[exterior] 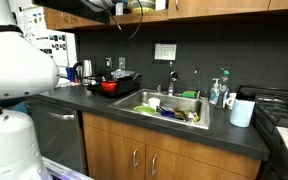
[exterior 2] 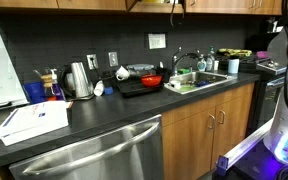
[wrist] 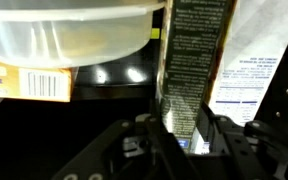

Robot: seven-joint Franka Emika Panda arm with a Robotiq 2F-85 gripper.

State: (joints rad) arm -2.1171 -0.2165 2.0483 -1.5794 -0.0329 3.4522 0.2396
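In the wrist view my gripper [wrist: 181,120] has a finger on each side of a tall dark packet [wrist: 189,50] with small white print, and the fingers appear to press against its lower part. The packet stands upright on a dark shelf. A clear plastic bowl [wrist: 69,30] sits to its left over a yellow box with a barcode [wrist: 29,83]. A white printed packet [wrist: 249,60] stands to its right. In both exterior views the arm reaches up toward the open wall cabinet [exterior: 119,8] [exterior 2: 174,4], the gripper's fingers out of frame, above the counter.
Below the cabinet a dark counter [exterior: 94,100] holds a red bowl [exterior: 108,86], a kettle [exterior 2: 77,80] and a sink full of dishes [exterior: 174,108]. A white cup [exterior: 242,112] stands by the stove. A white box [exterior 2: 34,122] lies on the counter.
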